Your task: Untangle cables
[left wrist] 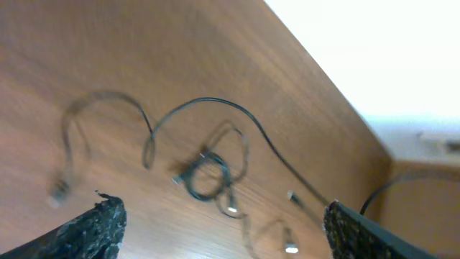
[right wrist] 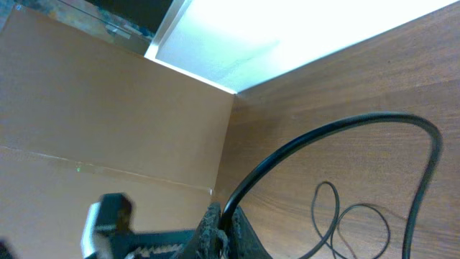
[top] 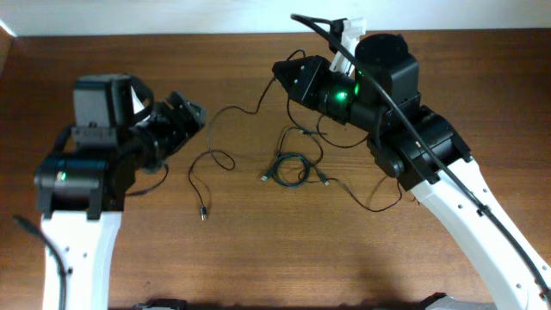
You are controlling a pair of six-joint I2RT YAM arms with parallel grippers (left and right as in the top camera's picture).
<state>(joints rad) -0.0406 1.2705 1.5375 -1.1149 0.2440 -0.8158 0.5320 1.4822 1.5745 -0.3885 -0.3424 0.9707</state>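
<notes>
A knotted coil of thin black cables (top: 288,168) lies at the table's middle, with plug ends sticking out. One separate strand (top: 225,112) runs from my right gripper (top: 278,72) down to a plug (top: 203,213). The right gripper (right wrist: 224,216) is shut on this black cable (right wrist: 316,137), which arcs away over the wood. Left of the strand, my left gripper (top: 193,110) hovers open and empty. In the left wrist view its fingertips (left wrist: 100,219) stand wide apart above the coil (left wrist: 208,176) and the strand (left wrist: 215,104).
A cardboard wall (right wrist: 108,108) stands at the table's left end, by a bright white wall behind the far edge (top: 215,34). A thick black arm cable (top: 405,112) runs along the right arm. The wooden table (top: 284,250) stretches toward the front.
</notes>
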